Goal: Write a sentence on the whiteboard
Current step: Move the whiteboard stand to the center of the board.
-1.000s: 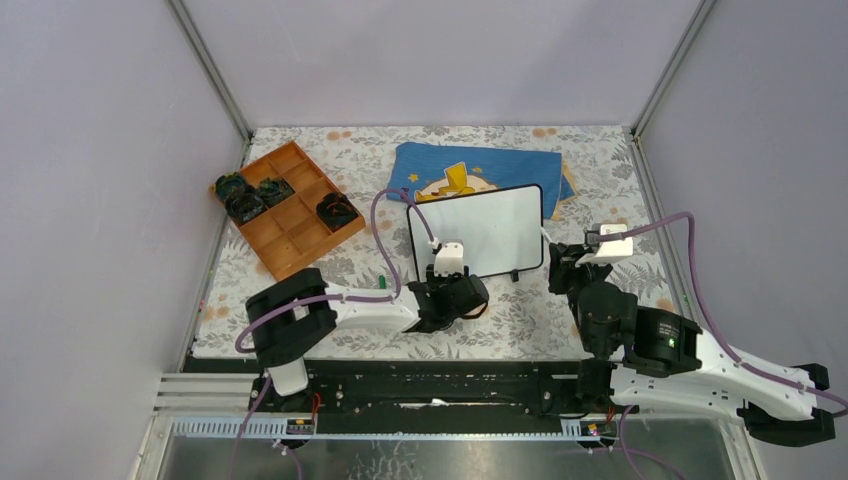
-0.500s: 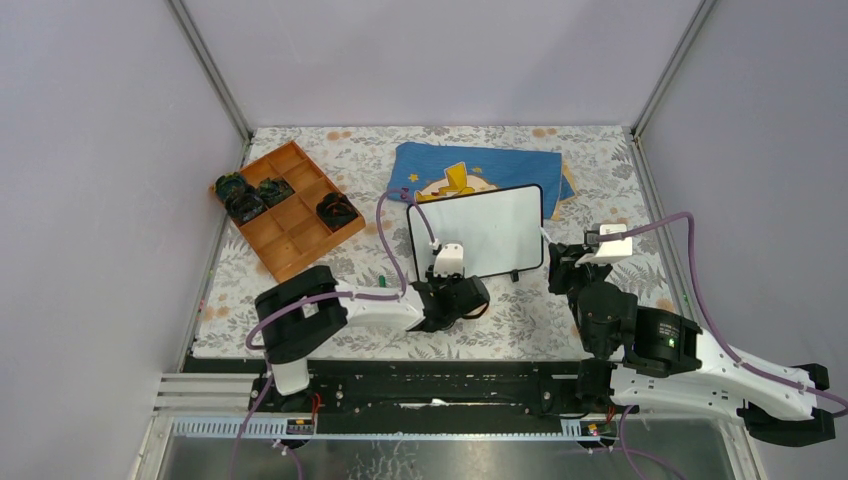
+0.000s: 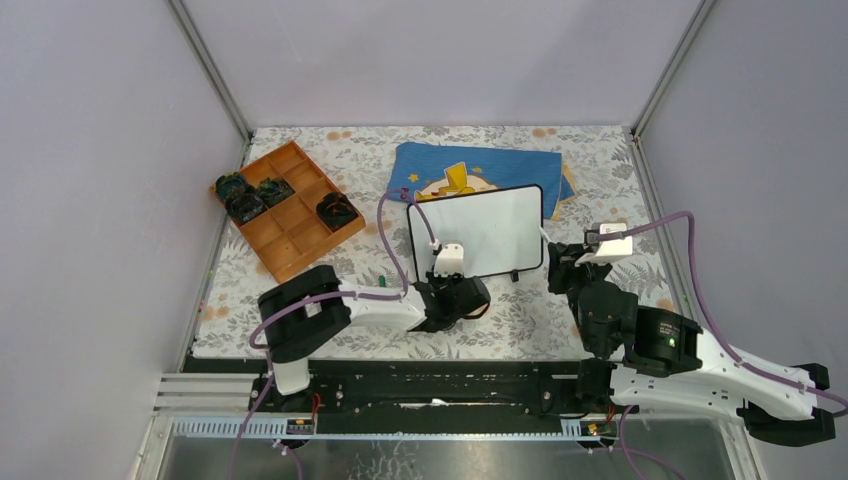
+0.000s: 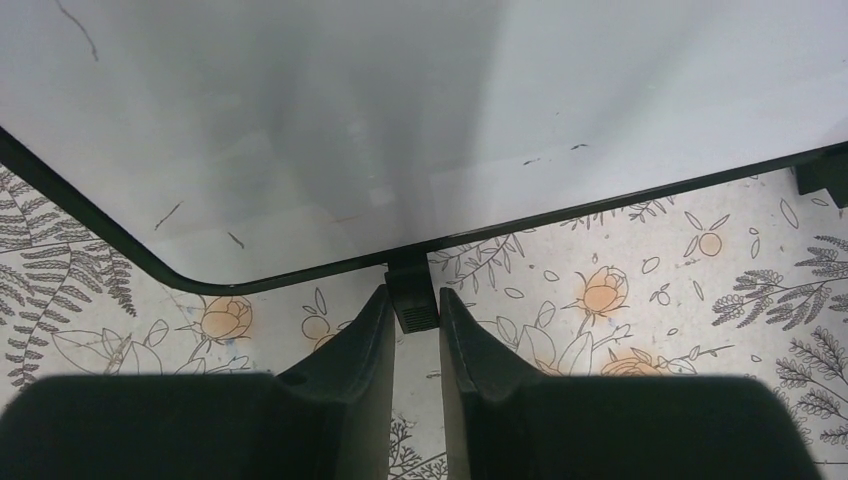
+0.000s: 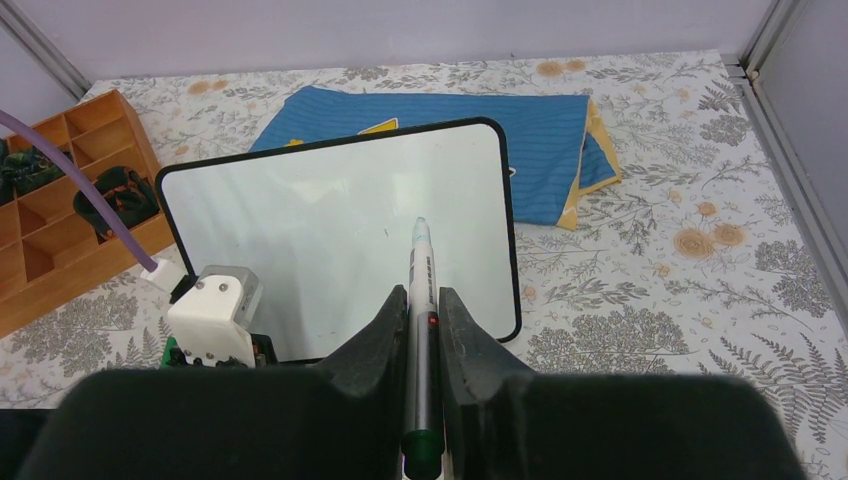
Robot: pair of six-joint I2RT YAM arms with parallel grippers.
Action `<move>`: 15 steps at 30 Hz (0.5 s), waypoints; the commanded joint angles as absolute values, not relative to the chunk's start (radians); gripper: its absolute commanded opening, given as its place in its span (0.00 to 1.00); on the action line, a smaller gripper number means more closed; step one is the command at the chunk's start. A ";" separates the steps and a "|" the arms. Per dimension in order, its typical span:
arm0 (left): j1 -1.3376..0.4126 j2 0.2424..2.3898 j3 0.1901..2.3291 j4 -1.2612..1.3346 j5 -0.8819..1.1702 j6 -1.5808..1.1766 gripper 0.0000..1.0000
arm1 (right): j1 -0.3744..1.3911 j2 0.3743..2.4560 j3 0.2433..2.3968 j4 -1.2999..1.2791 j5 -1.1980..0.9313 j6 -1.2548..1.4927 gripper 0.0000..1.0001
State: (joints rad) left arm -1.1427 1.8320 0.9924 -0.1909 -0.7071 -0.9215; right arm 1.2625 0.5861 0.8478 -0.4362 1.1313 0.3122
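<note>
Whiteboard (image 3: 476, 232) standing; L jaws clamp its foot (image 4: 410, 300), R jaws clamp marker (image 5: 420, 300).

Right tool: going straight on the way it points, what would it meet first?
Most likely the whiteboard face, with the held marker tip arriving before the right tool itself; the depth between them is unclear.

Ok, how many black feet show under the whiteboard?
2. One black foot under the lower edge of the small white black-framed whiteboard, between the fingers of the left pincer; the other farther along, at the left wrist view's right border. Others may be hidden.
</note>
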 commanded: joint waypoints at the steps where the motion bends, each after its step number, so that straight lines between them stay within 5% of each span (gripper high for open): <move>1: -1.136 1.791 0.947 -0.190 -0.768 -0.930 0.20 | 1.266 0.597 0.884 -0.429 1.130 0.337 0.00; 15: -1.155 1.710 0.842 -0.192 -0.749 -0.976 0.19 | 1.265 0.626 0.891 -0.437 1.108 0.360 0.00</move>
